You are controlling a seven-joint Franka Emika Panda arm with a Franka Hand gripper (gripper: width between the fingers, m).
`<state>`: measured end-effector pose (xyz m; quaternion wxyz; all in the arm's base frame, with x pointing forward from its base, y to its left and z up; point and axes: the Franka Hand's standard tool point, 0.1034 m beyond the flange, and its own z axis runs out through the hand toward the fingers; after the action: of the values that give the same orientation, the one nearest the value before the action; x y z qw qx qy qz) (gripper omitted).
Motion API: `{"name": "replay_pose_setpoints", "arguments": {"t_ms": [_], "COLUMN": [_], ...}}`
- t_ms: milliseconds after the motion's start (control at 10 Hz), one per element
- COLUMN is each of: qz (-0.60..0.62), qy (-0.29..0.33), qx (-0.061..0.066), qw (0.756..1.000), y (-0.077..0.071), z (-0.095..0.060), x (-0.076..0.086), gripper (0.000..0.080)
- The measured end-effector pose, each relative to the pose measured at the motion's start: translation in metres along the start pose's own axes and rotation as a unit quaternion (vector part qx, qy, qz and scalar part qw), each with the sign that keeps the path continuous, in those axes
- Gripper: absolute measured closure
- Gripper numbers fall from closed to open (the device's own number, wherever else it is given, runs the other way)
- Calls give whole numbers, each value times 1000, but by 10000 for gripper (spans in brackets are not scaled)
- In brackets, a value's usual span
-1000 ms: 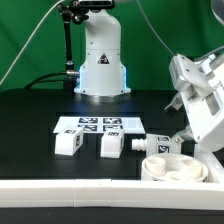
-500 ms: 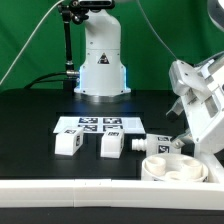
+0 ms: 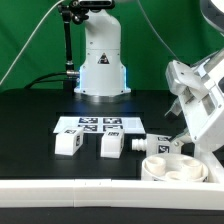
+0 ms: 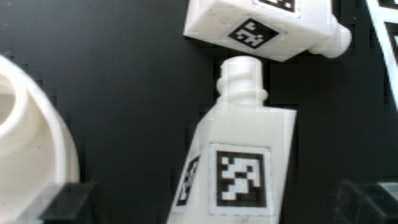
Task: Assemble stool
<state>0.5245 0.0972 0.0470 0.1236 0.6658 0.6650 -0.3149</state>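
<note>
The white seat disc (image 3: 176, 167) lies at the front on the exterior view's right, against the rail; its rim also shows in the wrist view (image 4: 25, 140). One short white leg (image 3: 159, 144) lies just behind the disc. My gripper (image 3: 179, 131) hangs over it, open. In the wrist view the gripper (image 4: 222, 206) has its dark fingers (image 4: 71, 205) on either side of this tagged leg (image 4: 244, 160), apart from it. A second leg (image 3: 111, 146) lies nearby and also shows in the wrist view (image 4: 267, 28). A third leg (image 3: 67, 143) lies further to the exterior view's left.
The marker board (image 3: 90, 125) lies behind the legs. The long white rail (image 3: 70, 187) runs along the front edge. The robot base (image 3: 101, 60) stands at the back.
The arm has moved at most slightly lower over the leg. The parts have not moved.
</note>
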Motion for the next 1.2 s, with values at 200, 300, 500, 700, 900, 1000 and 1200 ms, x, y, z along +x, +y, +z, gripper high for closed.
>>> {"name": "replay_pose_setpoints", "arguments": {"t_ms": [200, 300, 500, 700, 900, 1000, 1200], "qz": [1, 21, 22, 22, 27, 37, 49], "qy": [5, 5, 5, 5, 15, 25, 46], "qx": [-5, -4, -3, -3, -10, -16, -32], "qw": [1000, 1000, 1000, 1000, 999, 999, 997], "y": [1, 0, -1, -1, 2, 3, 4], "z": [0, 2, 3, 3, 6, 9, 9], "x": [3, 3, 4, 4, 3, 1, 0], "gripper": [151, 151, 151, 151, 151, 151, 151]}}
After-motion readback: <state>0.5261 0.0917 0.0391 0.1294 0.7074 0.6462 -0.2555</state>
